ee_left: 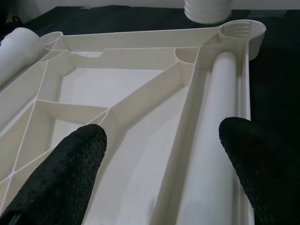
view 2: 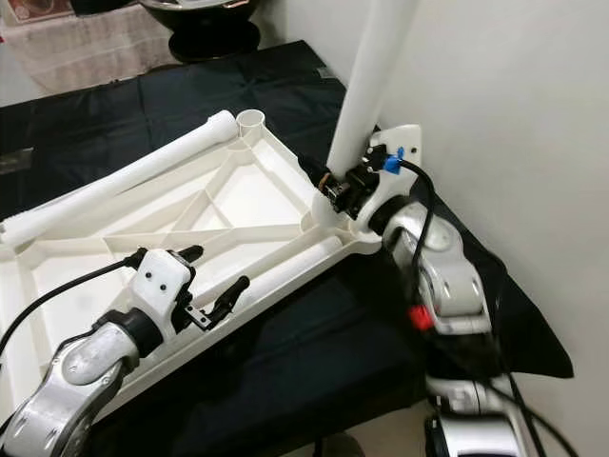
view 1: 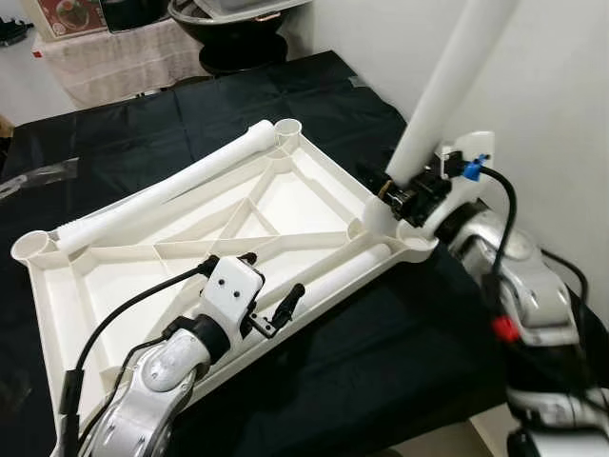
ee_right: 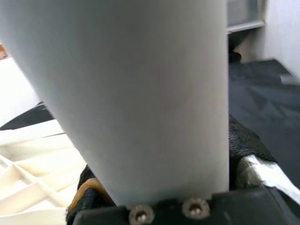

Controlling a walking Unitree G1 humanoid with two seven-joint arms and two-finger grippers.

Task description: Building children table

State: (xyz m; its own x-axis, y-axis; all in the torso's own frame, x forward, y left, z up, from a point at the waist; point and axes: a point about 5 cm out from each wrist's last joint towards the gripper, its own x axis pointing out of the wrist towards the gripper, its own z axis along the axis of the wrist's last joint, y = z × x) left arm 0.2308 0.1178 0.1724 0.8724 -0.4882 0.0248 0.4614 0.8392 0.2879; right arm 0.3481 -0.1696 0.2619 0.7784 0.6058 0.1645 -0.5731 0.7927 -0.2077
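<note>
The white plastic tabletop lies upside down on the black cloth, ribs up. My right gripper is shut on a white table leg, holding it nearly upright and tilted. The leg's threaded lower end sits close beside the near right corner socket. In the right wrist view the leg rises between the black fingers. My left gripper hovers open over the tabletop's front edge, holding nothing. A second leg lies inside the front rim. A third leg lies along the far side.
Black cloth covers the work table, whose front edge is near me. A white wall stands close on the right. A black basin and a cloth-covered stand are at the back. Open sockets sit at the far corners.
</note>
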